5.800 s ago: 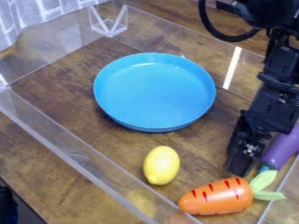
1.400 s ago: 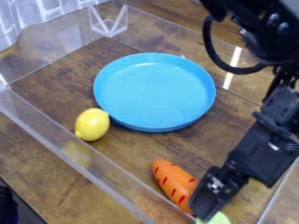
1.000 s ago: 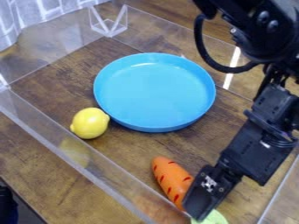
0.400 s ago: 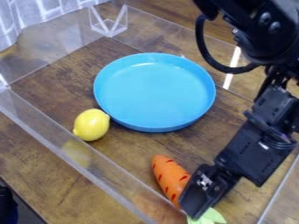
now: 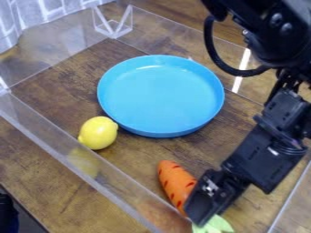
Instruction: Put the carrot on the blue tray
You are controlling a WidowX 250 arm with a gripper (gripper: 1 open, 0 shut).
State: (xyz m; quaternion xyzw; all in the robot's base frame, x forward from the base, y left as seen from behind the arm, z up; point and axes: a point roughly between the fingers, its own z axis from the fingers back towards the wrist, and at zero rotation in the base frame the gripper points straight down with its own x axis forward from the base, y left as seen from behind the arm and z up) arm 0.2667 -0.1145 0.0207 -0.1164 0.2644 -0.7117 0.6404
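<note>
The orange carrot (image 5: 177,182) lies on the wooden table at the front right, tip pointing up-left, its green leafy top (image 5: 214,224) at the bottom edge. My black gripper (image 5: 202,199) is low at the carrot's leafy end, jaws open, touching or nearly touching it; I cannot tell which. The round blue tray (image 5: 161,95) sits mid-table with nothing on it, well behind and to the left of the carrot.
A yellow lemon (image 5: 98,133) rests by the tray's front-left rim. Clear acrylic walls (image 5: 73,164) fence the table on the front and left. The arm (image 5: 274,55) fills the right side. A clear stand (image 5: 113,20) is at the back.
Since the oldest frame the lemon has gone left and the carrot has slid left and turned. Over the last second the gripper barely shifts and the lemon drifts slightly right.
</note>
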